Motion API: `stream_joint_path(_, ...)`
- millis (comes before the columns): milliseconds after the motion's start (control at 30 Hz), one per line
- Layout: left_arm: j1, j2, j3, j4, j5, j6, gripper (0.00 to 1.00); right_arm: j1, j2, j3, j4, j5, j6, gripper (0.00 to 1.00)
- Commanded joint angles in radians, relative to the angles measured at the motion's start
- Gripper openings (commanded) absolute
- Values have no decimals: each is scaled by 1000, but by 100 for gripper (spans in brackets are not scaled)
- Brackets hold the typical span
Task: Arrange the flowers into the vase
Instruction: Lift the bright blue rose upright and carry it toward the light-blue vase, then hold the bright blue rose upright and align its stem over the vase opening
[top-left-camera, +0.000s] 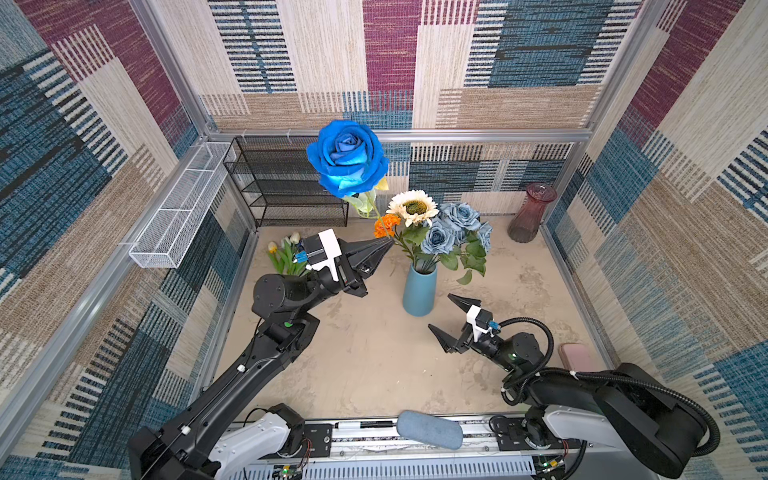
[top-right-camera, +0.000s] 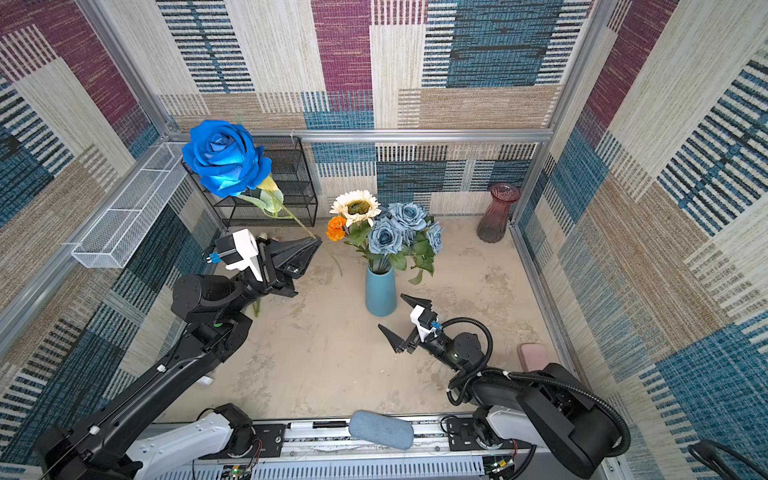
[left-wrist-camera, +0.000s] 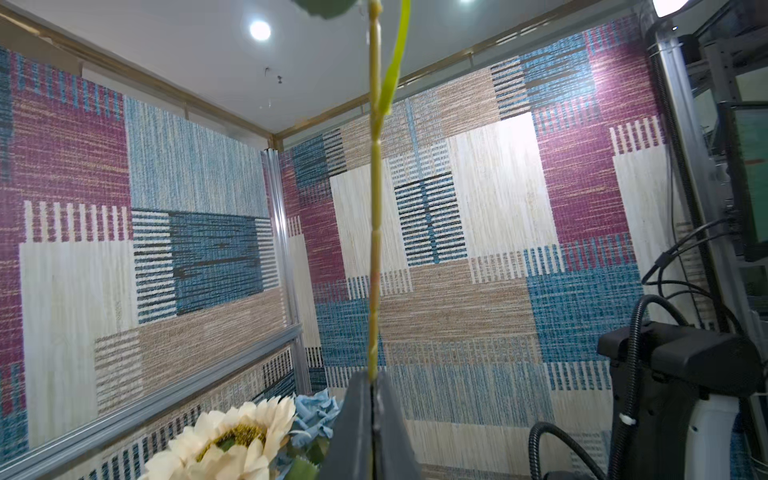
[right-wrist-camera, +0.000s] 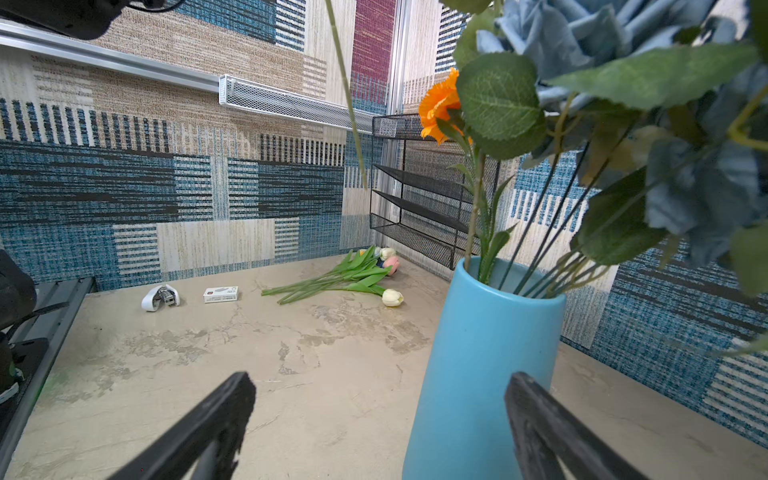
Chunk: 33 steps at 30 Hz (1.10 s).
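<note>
Because the stem (left-wrist-camera: 375, 232) must be lowered upright into the blue vase (top-left-camera: 419, 293), the deep-blue rose (top-left-camera: 348, 157) is pinched on its stem by the closed left gripper (top-left-camera: 388, 243), the bloom carried high above the jaws. The vase is placed just past those tips. The right gripper (top-left-camera: 439, 311) is spread wide beside the vase, probably to steady it.

Both top views look steeply down from above the 6 o'clock edge. Left wrist camera tilts up toward 2 o'clock, sharing their sunflower (left-wrist-camera: 224, 440); right wrist camera, low, faces 10 o'clock, near the vase (right-wrist-camera: 478, 353).
</note>
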Motion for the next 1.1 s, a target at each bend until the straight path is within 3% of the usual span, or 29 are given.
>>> stream_joint_path(0,0,44,9,205,55,-76,0,2,3,7,36,-14,12,97)
stream_joint_path(233,-10,210,45,401,73,-205,0,2,-1,8,32,-20,14,97)
stream_joint_path(367,-20,271,73,421,84,-241,0,2,-8,6,26,-9,6,97)
stream_joint_path(867,-41,377,-5,440,-1,-149,0,2,-54,-8,7,-10,2,97)
stream_joint_path(1067,-41,387,18,444,19,-168,0,2,-51,-7,9,-14,6,97)
